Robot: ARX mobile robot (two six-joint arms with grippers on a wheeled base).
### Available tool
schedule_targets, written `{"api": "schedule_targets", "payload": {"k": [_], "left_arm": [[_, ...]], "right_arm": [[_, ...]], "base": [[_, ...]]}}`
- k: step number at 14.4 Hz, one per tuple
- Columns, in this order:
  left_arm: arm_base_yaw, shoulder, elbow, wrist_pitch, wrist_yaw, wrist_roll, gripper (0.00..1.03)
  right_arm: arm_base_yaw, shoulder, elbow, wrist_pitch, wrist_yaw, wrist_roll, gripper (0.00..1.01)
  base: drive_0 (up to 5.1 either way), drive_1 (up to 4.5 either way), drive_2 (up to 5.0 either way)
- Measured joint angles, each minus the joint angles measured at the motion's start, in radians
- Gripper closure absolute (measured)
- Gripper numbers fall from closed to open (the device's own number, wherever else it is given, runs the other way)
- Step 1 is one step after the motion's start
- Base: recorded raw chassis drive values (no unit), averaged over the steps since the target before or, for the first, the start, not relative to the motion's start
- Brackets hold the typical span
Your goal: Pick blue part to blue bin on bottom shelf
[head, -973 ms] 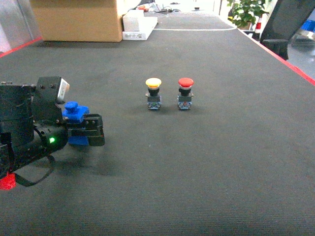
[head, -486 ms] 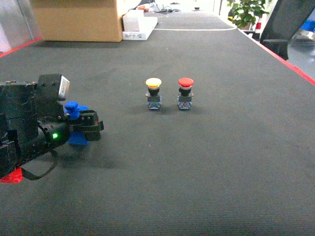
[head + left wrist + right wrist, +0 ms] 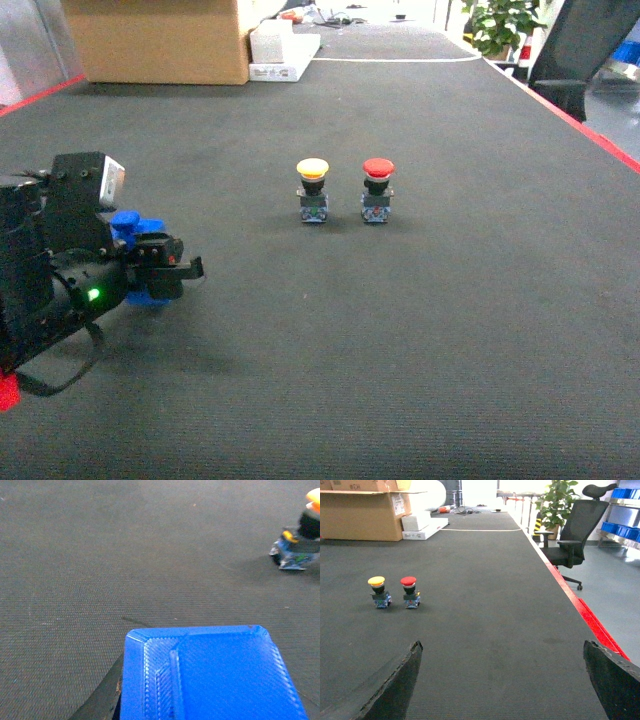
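Near the left edge of the dark ribbed mat, black left gripper clamped on the blue plastic part, lifted. Only in the right wrist view: right gripper spread wide, empty. Mid-mat, close together: yellow-capped push button beside red-capped push button.

The head camera looks forward and slanting down over the dark mat. The left wrist camera sits very close above it, catching the yellow button at upper right. The right wrist camera looks level down the mat; all three views share that button.
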Motion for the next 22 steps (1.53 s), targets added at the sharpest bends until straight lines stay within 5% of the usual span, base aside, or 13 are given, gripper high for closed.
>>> {"api": "schedule_targets", "payload": {"k": [3, 6, 11, 22], "left_arm": [[-0.039, -0.327, -0.323, 0.061, -0.037, -0.002, 0.58], [-0.027, -0.763, -0.507, -0.146, -0.09, -0.008, 0.58], [-0.03, -1.39, -0.581, -0.555, -0.201, 0.017, 0.58], [-0.032, -1.41, -0.585, -0.557, -0.202, 0.032, 0.58]], "right_arm": [[0.0, 0.0, 0.0, 0.0, 0.0, 0.0, 0.03], [0.0, 0.0, 0.0, 0.0, 0.0, 0.0, 0.03], [0.0, 0.0, 0.0, 0.0, 0.0, 0.0, 0.03], [0.0, 0.0, 0.0, 0.0, 0.0, 0.0, 0.03]], "base": [[0.0, 0.0, 0.0], [0.0, 0.0, 0.0], [0.0, 0.0, 0.0], [0.0, -0.17, 0.2]]}}
